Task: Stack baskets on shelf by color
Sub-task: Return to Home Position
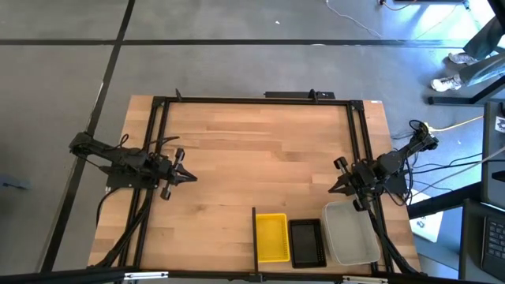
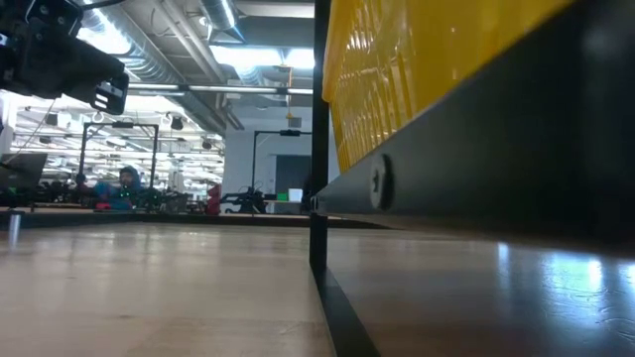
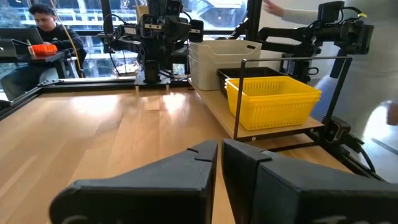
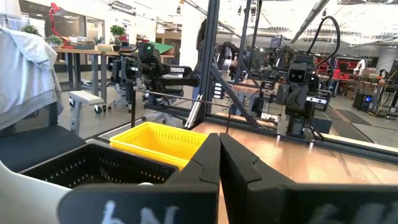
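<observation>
High view: yellow baskets (image 1: 274, 237), black baskets (image 1: 307, 242) and grey-white baskets (image 1: 351, 233) sit side by side, sorted by colour, along one edge of the table (image 1: 260, 150), nearer the right arm.
Left hand (image 1: 189, 177): fingers closed together, holding nothing, over bare table at the left, well apart from the baskets.
Right hand (image 1: 334, 187): fingers pressed together, empty, near the grey-white baskets.
Left wrist view: shows the pale shelf (image 3: 214, 102) under the baskets and their stacked rims, which the high view does not.
Low view: only the yellow baskets and the dark divider (image 2: 318, 149) show up close.
</observation>
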`<state>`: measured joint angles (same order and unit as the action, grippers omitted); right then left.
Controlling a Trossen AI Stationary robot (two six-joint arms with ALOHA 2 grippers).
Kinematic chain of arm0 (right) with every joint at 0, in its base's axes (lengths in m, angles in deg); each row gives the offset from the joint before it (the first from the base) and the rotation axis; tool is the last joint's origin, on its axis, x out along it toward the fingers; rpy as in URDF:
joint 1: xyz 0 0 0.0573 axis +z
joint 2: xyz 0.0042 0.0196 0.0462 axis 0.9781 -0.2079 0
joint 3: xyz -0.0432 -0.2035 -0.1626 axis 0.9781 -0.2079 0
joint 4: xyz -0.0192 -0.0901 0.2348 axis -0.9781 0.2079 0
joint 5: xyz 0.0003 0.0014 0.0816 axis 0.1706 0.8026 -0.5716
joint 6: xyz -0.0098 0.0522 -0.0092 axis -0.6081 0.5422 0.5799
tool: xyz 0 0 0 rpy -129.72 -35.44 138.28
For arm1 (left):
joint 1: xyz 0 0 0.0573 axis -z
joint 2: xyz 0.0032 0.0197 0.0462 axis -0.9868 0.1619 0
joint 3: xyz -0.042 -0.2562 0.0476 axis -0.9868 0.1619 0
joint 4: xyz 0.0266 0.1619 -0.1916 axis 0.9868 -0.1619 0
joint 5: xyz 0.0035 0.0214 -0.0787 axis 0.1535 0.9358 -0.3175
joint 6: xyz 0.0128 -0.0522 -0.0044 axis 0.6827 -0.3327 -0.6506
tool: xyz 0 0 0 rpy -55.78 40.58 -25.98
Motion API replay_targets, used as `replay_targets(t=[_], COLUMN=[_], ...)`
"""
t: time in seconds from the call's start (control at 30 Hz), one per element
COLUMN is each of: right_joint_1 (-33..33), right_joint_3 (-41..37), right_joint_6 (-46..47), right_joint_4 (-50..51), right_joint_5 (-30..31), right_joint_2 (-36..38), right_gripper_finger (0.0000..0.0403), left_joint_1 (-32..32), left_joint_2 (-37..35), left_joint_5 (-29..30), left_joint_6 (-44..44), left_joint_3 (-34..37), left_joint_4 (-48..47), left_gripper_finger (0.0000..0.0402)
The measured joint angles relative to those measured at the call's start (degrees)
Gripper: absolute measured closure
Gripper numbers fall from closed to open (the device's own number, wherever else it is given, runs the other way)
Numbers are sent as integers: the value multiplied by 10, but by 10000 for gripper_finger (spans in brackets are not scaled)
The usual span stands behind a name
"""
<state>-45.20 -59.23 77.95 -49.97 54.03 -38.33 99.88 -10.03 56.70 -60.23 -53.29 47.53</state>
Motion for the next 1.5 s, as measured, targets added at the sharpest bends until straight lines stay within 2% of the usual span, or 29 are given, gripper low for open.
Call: replay_targets(t=[0.5,0.87,1.5], right_joint_1=[0,0,0], right_joint_3=[0,0,0], right_joint_6=[0,0,0], right_joint_4=[0,0,0], right_joint_5=[0,0,0], right_joint_2=[0,0,0], right_gripper_finger=[402,402,402], left_joint_1=[0,0,0], left_joint_2=[0,0,0], left_joint_5=[0,0,0], left_joint_6=[0,0,0], left_joint_3=[0,0,0], left_joint_4=[0,0,0], left_gripper_finger=[397,384,383])
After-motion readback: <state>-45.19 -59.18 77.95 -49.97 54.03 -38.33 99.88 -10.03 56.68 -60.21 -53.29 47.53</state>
